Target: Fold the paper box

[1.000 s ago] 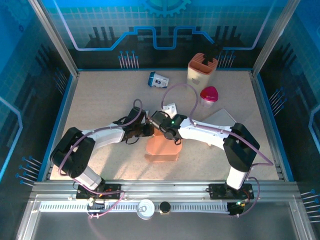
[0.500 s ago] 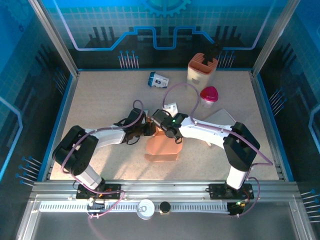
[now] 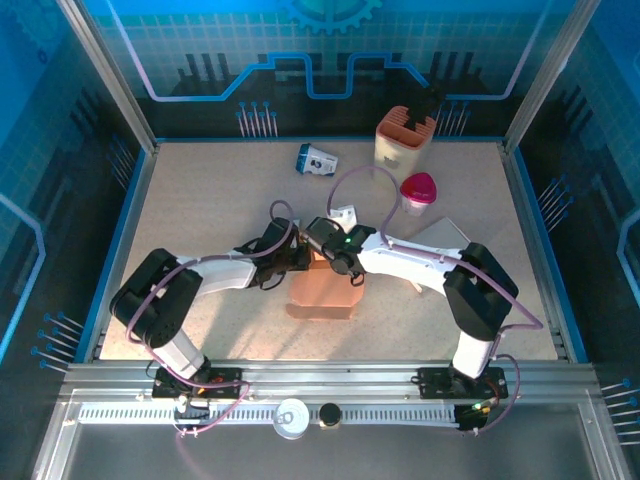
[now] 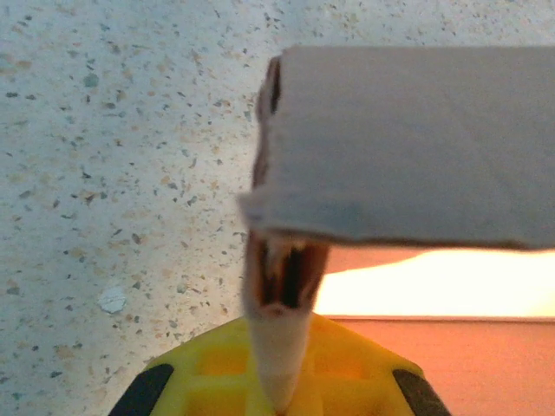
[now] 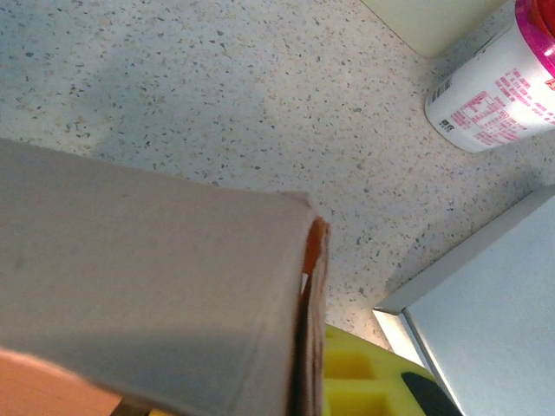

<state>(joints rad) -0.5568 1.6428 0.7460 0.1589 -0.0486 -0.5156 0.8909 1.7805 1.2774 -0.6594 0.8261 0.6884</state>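
Left gripper (image 3: 297,258): closed on a folded wall of the box (image 3: 322,292), with the cardboard pinched at its centre in the left wrist view. Right gripper (image 3: 321,242): closed on the edge of the adjoining grey panel. The box sits mid-table (image 3: 200,200), with both grippers at its far end. A pink-lidded cup (image 5: 490,87) stands well apart.

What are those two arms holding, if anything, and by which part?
The box. The left gripper pinches the edge of a folded wall; the right gripper seems clamped on an upper corner edge.
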